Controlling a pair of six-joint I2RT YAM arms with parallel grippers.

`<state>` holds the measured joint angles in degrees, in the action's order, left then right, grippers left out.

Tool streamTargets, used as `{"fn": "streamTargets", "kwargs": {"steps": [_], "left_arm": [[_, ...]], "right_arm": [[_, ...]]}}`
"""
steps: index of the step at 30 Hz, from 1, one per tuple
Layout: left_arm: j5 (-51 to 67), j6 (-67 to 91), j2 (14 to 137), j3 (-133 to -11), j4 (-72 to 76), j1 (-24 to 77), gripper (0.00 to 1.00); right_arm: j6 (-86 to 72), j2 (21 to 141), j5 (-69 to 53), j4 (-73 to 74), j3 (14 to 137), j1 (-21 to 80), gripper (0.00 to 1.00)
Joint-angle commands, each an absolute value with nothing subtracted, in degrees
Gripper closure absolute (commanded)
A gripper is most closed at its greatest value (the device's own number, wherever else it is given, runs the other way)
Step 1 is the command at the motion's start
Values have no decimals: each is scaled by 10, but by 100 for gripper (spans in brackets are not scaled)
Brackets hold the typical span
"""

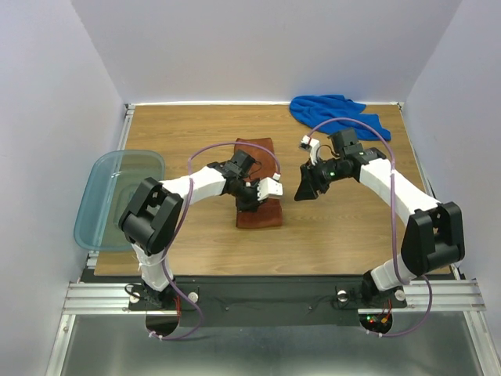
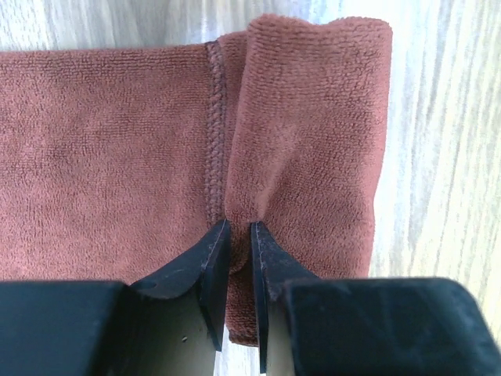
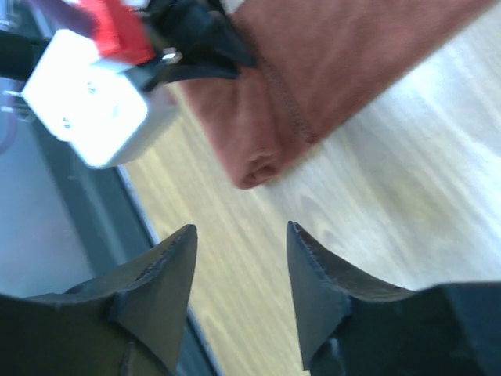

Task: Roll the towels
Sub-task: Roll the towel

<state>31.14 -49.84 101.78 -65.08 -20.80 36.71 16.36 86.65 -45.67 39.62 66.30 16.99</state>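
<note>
The rust-brown towel (image 1: 255, 150) lies lengthwise in the middle of the table, and its near end is folded over into a thick roll (image 2: 313, 117). My left gripper (image 1: 250, 199) is over that near part, nearly shut on a pinch of the folded cloth (image 2: 240, 227). My right gripper (image 1: 300, 193) hovers just right of the towel, open and holding nothing (image 3: 241, 231). In its wrist view the rolled end (image 3: 258, 166) of the brown towel (image 3: 329, 63) lies ahead of the fingers. The blue towel (image 1: 338, 113) sits crumpled at the far right corner.
A translucent teal bin (image 1: 117, 196) sits at the table's left edge. White walls close in the far side and both sides. The left arm's white camera block (image 3: 86, 110) hangs close to the right gripper.
</note>
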Motion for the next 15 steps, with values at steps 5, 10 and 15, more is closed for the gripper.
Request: {"fn": "streamTargets", "kwargs": {"steps": [5, 10, 15], "left_arm": [[312, -498, 1038, -680, -194, 359, 70], [316, -492, 1039, -682, -190, 357, 70], [314, -492, 1036, -674, -186, 355, 69]], "right_arm": [[41, 915, -569, 357, 677, 177, 52], [-69, 952, -593, 254, 665, 191, 52], [-135, 999, -618, 207, 657, 200, 53]]}}
